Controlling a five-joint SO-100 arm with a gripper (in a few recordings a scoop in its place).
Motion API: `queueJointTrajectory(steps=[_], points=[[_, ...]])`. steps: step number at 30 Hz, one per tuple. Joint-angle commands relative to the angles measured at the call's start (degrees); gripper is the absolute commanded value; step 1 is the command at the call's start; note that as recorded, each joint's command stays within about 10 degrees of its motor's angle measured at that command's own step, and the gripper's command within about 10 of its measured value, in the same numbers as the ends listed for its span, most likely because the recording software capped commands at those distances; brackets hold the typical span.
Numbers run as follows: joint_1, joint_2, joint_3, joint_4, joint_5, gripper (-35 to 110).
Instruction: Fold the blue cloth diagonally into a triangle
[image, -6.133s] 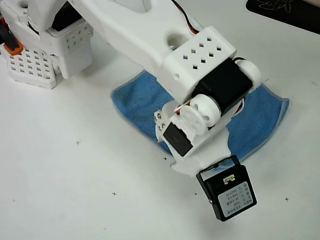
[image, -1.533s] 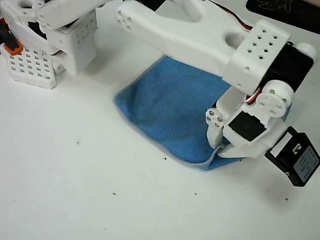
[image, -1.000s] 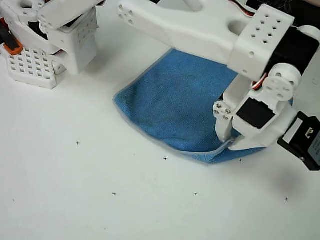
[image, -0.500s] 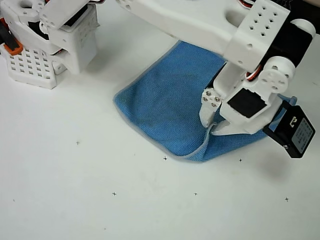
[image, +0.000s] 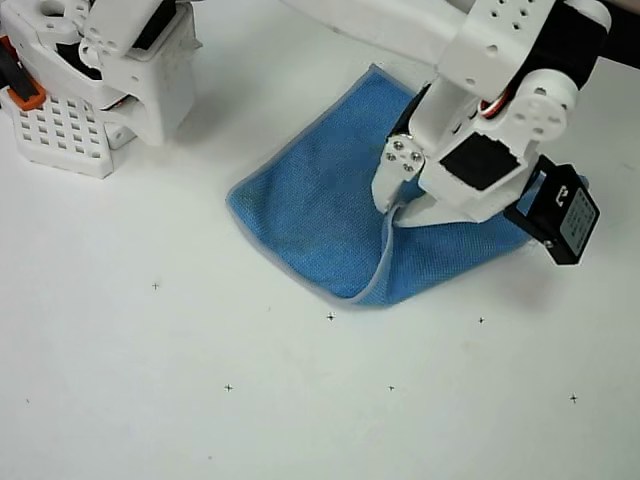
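Where gripper (image: 398, 210) pinches, blue cloth (image: 320, 210) edge.

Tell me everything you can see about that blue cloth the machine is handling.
The blue cloth is a medium-blue, finely textured fabric with light grey stitched edging and rounded corners. It lies on the white table, partly folded: one edge is lifted and drawn over the rest. The gripper pinches that grey edge, which runs down from its fingers to the near corner. The arm hides the cloth's right part.
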Motion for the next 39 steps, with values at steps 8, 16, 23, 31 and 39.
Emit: queueJointTrajectory(steps=[8, 16, 23, 31, 39], points=[[-5.45, 15.36, 4.31, 1.41, 0.79, 0], [-11.43, 23.27, 13.45, -2.99, 3.69, 0], [-16.44, 30.57, 18.19, -7.56, 7.03, 0], [-19.86, 38.83, 21.09, -9.84, 10.02, 0], [-22.06, 40.96, 35.42, -19.42, 12.48, 0]])
